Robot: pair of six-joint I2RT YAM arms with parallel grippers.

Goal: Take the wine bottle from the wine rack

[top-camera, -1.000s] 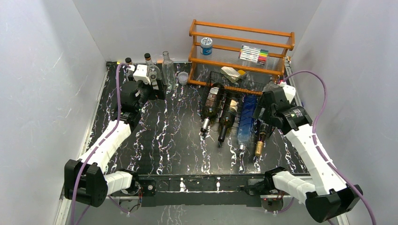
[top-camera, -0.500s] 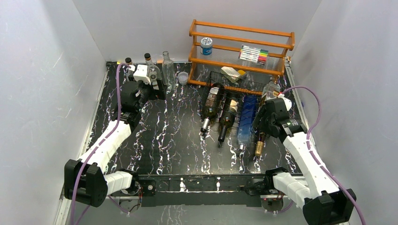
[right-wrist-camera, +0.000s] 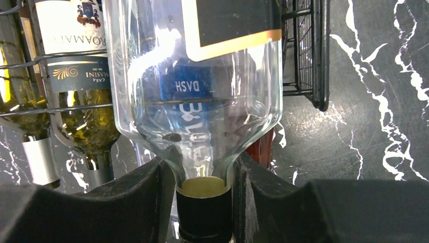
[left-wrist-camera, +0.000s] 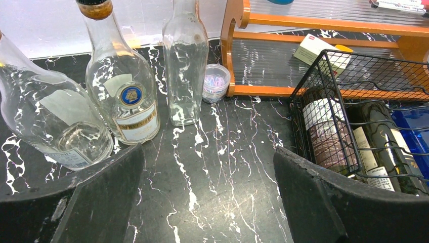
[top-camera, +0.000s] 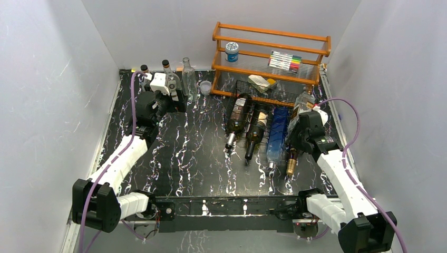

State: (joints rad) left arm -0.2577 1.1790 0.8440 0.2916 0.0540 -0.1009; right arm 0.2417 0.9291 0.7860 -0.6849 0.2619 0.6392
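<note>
The black wire wine rack (top-camera: 240, 84) lies flat at the right of the table with several bottles in its slots. A clear glass wine bottle (top-camera: 304, 100) lies at its right end. In the right wrist view this bottle (right-wrist-camera: 197, 101) fills the centre, neck toward the camera. My right gripper (right-wrist-camera: 204, 202) is closing on its black-capped neck, with a pad on either side of the cap. From above, the right gripper (top-camera: 296, 128) is mostly hidden under its wrist. My left gripper (left-wrist-camera: 210, 192) hangs wide open over bare table, holding nothing, at the far left (top-camera: 176, 97).
Dark bottles (top-camera: 238, 113) (top-camera: 256, 129), a blue one (top-camera: 277, 134) and a gold-capped one (top-camera: 291, 161) lie in the rack. Three upright clear bottles (left-wrist-camera: 124, 96) (left-wrist-camera: 50, 121) (left-wrist-camera: 186, 66) and a small cup (left-wrist-camera: 216, 81) stand ahead of the left gripper. The orange shelf (top-camera: 271, 47) stands behind the rack.
My right arm has drawn in toward the rack's right end and its gripper has gone from open to closing on the clear bottle's neck. The left arm has not moved.
</note>
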